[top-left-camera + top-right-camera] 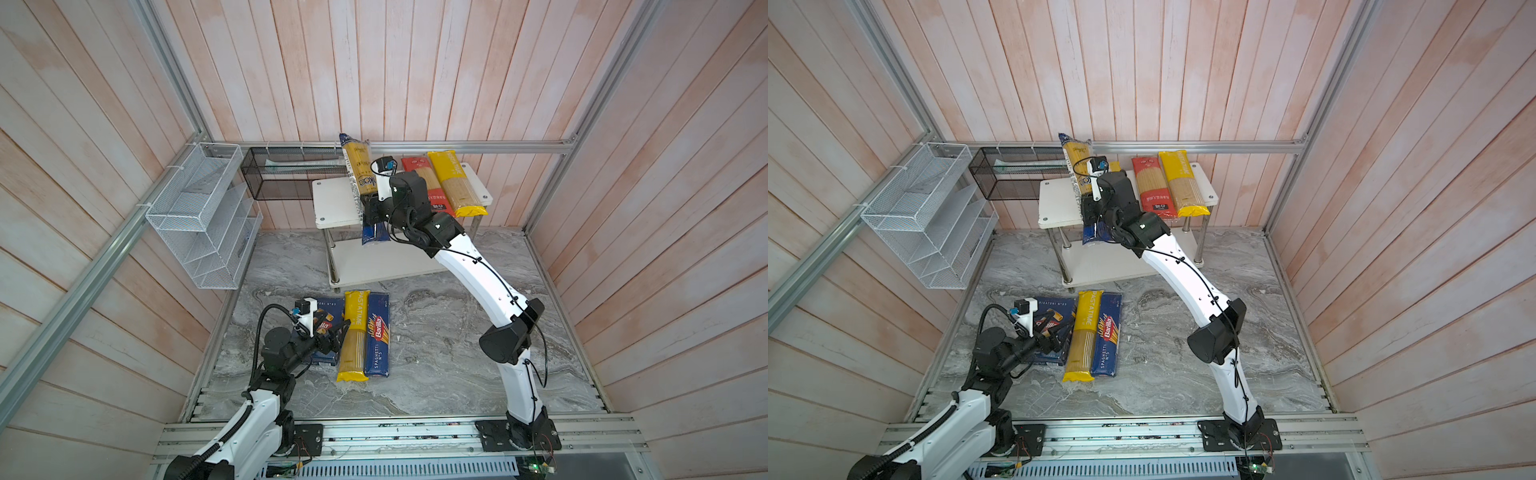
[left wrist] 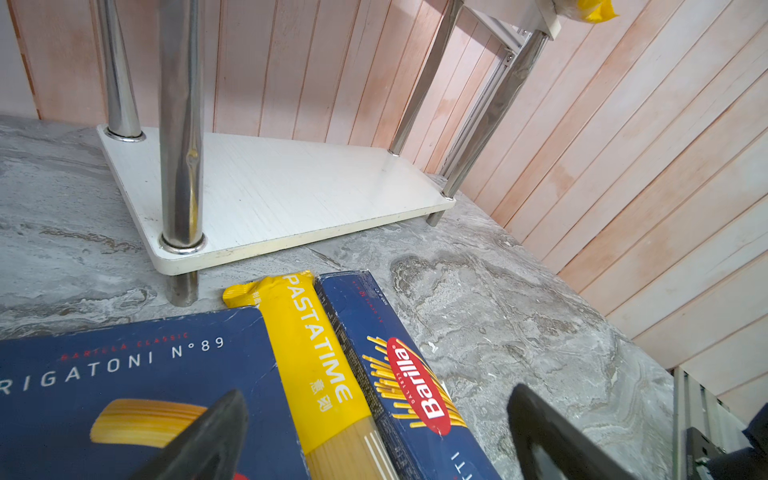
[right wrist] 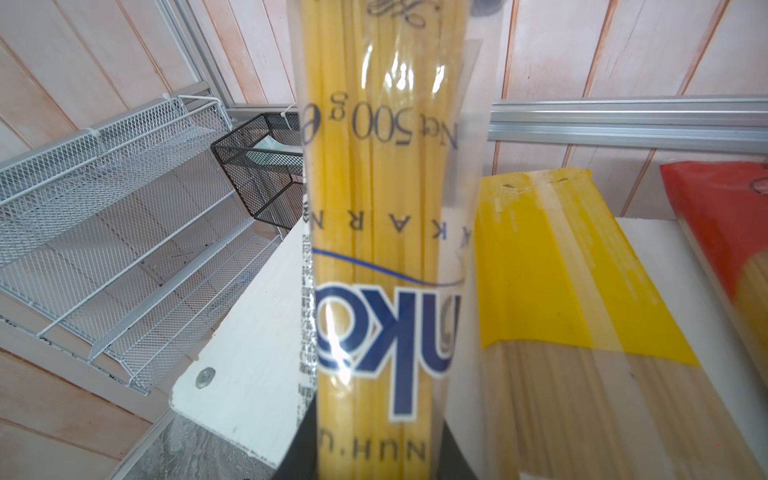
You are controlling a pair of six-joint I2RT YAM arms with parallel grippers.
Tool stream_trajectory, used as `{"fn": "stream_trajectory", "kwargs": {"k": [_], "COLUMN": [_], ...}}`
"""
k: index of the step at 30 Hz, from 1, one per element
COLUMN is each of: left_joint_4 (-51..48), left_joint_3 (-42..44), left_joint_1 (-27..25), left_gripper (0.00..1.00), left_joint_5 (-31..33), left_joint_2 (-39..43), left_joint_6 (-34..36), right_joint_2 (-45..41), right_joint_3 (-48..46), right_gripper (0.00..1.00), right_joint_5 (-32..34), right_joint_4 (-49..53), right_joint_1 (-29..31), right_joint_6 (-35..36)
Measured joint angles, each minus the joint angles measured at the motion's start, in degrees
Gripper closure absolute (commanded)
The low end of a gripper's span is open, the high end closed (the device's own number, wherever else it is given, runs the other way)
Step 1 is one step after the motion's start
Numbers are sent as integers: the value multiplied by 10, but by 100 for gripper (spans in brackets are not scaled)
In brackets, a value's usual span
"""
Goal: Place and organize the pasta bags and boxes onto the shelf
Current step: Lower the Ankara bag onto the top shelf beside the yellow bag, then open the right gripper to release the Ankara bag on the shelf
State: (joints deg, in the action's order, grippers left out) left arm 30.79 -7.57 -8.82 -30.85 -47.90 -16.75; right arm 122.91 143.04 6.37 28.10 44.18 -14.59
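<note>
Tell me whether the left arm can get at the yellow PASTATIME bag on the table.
Probably yes. The open left end effector hovers right beside the PASTATIME bag, and nothing lies on it; the rigatoni box and Spaghetti box flanking it may crowd the grasp.

Bolted by black base plates (image 1: 494,436) to the aluminium rail (image 1: 395,433), the right arm (image 1: 478,266) and left arm (image 1: 262,409) are white-shelled, with black joint housings (image 1: 505,340) and clipped black cables (image 1: 494,277). Farthest from the rail, the left gripper (image 2: 378,390) shows black wedge fingers (image 2: 208,436).

clear bag (image 1: 359,166) tilted over shelf (image 1: 332,201); red bag (image 1: 1150,187), yellow bag (image 1: 1183,183) lie atop.
</note>
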Motion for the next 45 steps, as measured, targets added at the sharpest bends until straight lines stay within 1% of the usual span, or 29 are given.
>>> {"fn": "stream_trajectory", "kwargs": {"k": [4,10,14,16,19,23,26,34,37,40,43,45], "left_joint_4": [0,-4,-4,-4,-4,-4,-4,-4,-4,-4,-3,-4], "left_joint_3": [0,0,0,0,0,0,0,0,0,0,0,0], "left_joint_1": [0,0,0,0,0,0,0,0,0,0,0,0], "left_gripper": [0,0,0,0,0,0,0,0,0,0,0,0], "left_joint_5": [3,9,9,9,9,9,9,9,9,9,9,9], "left_joint_2": [2,5,5,5,5,5,5,5,5,5,4,3], "left_joint_6": [0,0,0,0,0,0,0,0,0,0,0,0], "right_joint_2": [5,9,11,12,19,32,33,22,-6,-52,-117,-176], "right_joint_3": [6,9,9,10,10,10,11,17,2,-30,-91,-161], "right_gripper": [93,85,75,65,62,53,50,47,44,43,42,42], "right_joint_5": [0,0,0,0,1,1,2,1,-4,-23,-39,-45], "right_joint_4": [-5,-17,-23,-26,-33,-49,-63,-64,-53,-41,-36,-43], "right_joint_1": [-2,-4,-4,-4,-7,-12,-14,-17,-14,-9,3,14], "right_joint_6": [-9,-21,-27,-31,-35,-38,-38,-24,-8,14,38,48]}}
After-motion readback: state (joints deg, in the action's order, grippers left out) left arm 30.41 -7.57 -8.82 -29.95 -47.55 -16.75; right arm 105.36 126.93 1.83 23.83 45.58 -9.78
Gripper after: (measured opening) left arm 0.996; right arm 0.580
